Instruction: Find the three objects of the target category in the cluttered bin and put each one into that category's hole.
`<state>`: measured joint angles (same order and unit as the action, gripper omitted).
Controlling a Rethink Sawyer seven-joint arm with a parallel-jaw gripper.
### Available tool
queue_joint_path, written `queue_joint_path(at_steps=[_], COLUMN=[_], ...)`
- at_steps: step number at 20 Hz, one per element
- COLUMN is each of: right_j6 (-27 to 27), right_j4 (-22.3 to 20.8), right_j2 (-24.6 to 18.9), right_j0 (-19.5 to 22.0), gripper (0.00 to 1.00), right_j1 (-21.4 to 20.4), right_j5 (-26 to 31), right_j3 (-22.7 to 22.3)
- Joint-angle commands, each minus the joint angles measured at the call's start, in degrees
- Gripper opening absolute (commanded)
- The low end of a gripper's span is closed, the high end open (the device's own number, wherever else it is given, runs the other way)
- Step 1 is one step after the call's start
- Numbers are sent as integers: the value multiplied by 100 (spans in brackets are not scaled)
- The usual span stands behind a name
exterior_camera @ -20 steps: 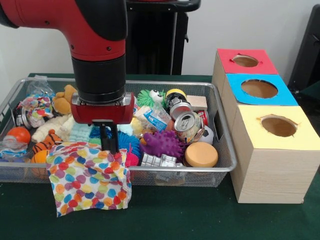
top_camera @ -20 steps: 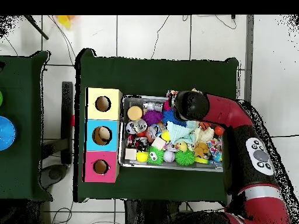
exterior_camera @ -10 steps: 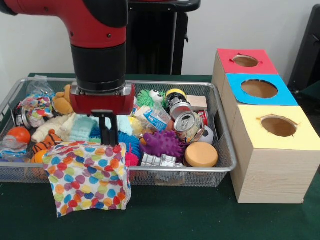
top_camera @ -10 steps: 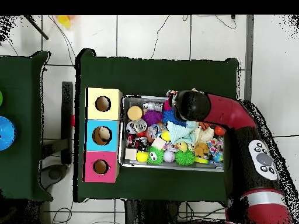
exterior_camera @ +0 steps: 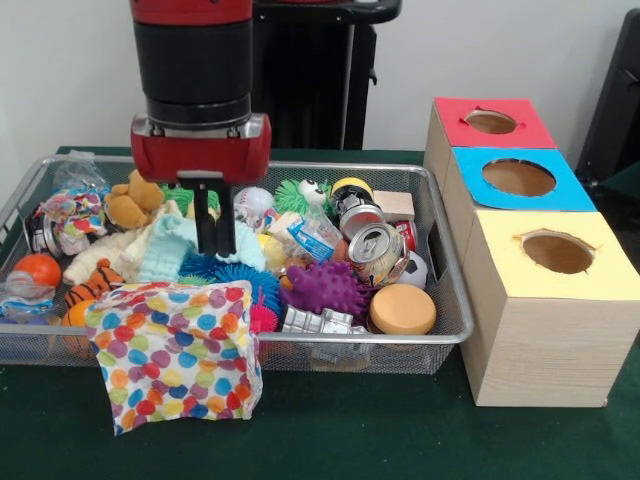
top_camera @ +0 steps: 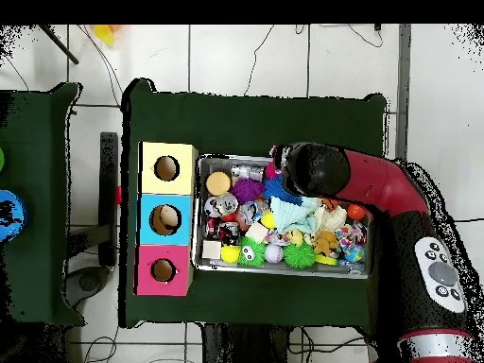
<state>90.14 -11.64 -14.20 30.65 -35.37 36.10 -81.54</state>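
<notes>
We see the end effector (exterior_camera: 215, 235) hanging just above the clutter in the wire bin (exterior_camera: 455, 300), its two black fingers together and gripping nothing. Right below it, at six o'clock, the polka-dot cloth (exterior_camera: 175, 350) drapes over the bin's rim onto the green desk (exterior_camera: 350, 440). We judge the cloth was dropped there to uncover what lay beneath. At three o'clock stand the red (exterior_camera: 490, 122), blue (exterior_camera: 518, 177) and yellow holes (exterior_camera: 557, 252). Spiky balls and cans crowd between.

The front camera is sitting low and close, facing the wire-mesh bin (exterior_camera: 440, 330); the overhead camera is looking straight down from high above, sharing bin (top_camera: 201, 257) and three coloured-top wooden boxes (top_camera: 164, 219).
</notes>
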Motion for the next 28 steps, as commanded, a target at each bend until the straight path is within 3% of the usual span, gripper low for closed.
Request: queue_joint_path(at_steps=[1, 7, 8, 18, 28], right_j6=[252, 231, 198, 164, 95], right_j4=[208, 185, 154, -89, -46], right_j2=[-297, -254, -237, -98, -183], right_j0=[64, 32, 16, -113, -12], gripper=[0, 0, 100, 100, 100], right_j1=[-117, 40, 51, -6, 516], right_j5=[479, 302, 314, 152, 62], right_j3=[-621, -532, -493, -445, -126])
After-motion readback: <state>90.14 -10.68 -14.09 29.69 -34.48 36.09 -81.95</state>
